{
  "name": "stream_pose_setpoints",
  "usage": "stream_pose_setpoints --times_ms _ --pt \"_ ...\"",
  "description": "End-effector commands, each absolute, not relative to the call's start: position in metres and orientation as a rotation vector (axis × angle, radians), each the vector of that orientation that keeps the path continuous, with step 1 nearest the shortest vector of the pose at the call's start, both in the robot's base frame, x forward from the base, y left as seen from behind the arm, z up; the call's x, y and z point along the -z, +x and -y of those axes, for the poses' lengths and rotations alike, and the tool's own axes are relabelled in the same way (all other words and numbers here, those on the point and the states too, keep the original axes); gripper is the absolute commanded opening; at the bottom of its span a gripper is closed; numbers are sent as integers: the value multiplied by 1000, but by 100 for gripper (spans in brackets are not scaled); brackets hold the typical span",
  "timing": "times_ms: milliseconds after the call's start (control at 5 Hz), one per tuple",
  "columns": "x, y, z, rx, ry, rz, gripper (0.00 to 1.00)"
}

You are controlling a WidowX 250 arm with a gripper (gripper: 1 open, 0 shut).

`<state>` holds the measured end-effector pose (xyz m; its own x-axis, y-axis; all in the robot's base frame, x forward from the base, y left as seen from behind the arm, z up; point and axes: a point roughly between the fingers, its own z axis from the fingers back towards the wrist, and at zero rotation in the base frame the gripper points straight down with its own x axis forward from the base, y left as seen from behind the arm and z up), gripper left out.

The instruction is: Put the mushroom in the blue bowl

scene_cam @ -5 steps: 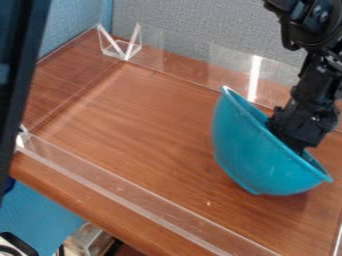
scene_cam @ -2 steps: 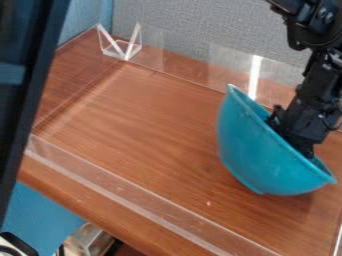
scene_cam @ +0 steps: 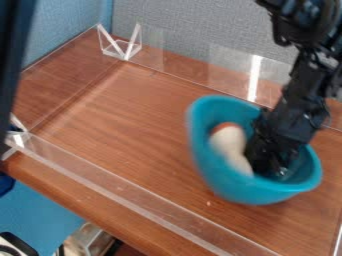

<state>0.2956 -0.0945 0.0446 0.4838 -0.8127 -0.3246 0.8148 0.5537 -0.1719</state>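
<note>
A: Where is the mushroom [scene_cam: 230,146] found at this moment?

B: It is seen inside the blue bowl [scene_cam: 254,150], against the inner wall on the left side as pictured. A pale, cream-coloured stalk is made out (the frame is smeared there), with its brownish cap at the top.

A: And the bowl itself?

B: It is set on the brown wooden bench [scene_cam: 120,120], toward the right, with its opening tipped up and toward the camera. A low clear plastic wall [scene_cam: 107,190] is seen around the bench top, and a small clear stand [scene_cam: 120,44] is placed at the far corner.

A: How is the gripper [scene_cam: 277,158] placed?

B: It is reached down steeply into the bowl from the upper right, its black body covering the right part of the bowl's inside. Its tip is seen just beside the mushroom, though contact cannot be confirmed.

A: What is made of the jaws?

B: They are drawn fully together. Nothing can be seen held between them (the mushroom lies to their left, apart from the grip).
</note>
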Motion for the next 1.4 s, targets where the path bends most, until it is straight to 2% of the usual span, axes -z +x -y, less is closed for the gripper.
stream_pose_setpoints --times_ms 0,200,600,800,1000,1200 --pt "-57 315 106 1030 26 -316 0" --pt "-55 328 115 1075 40 -303 0" --pt "-42 318 126 1083 36 -286 0" --pt "-35 311 131 1080 28 -281 100" --pt "-30 312 132 1034 12 -274 0" --pt "-25 315 132 984 4 -269 0"
